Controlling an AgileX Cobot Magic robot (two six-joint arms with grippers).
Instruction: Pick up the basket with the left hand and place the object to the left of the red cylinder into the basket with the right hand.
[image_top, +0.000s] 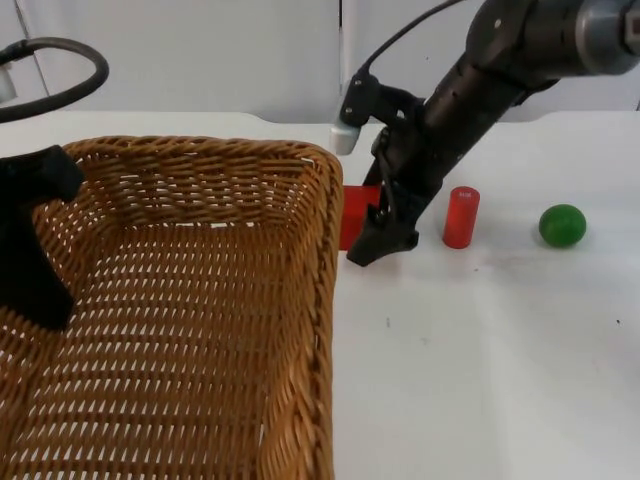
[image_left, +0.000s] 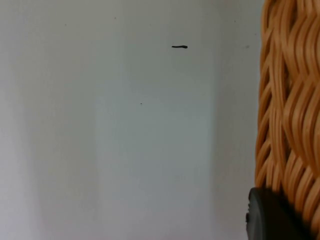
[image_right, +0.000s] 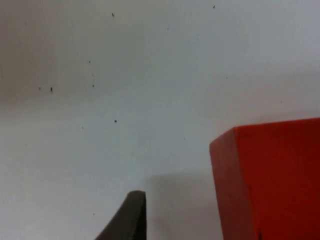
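Top view: left gripper (image_top: 35, 290) clamps the basket (image_top: 325, 300) rim at nine o'clock. Right gripper (image_top: 385, 235), jaws open, meets the red block (image_top: 356, 215); likely rigid and light, best gripped across flat faces.

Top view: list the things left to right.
Left gripper on the basket's left rim → basket → red block → right gripper → red cylinder → green ball.

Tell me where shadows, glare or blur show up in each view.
Top view: soft, even light, with no strong glare on the table and only a faint shadow by the red cylinder. Left wrist view: the basket weave is slightly soft. Right wrist view: the red block casts a dim shadow beside it, and its edges are a bit blurred.
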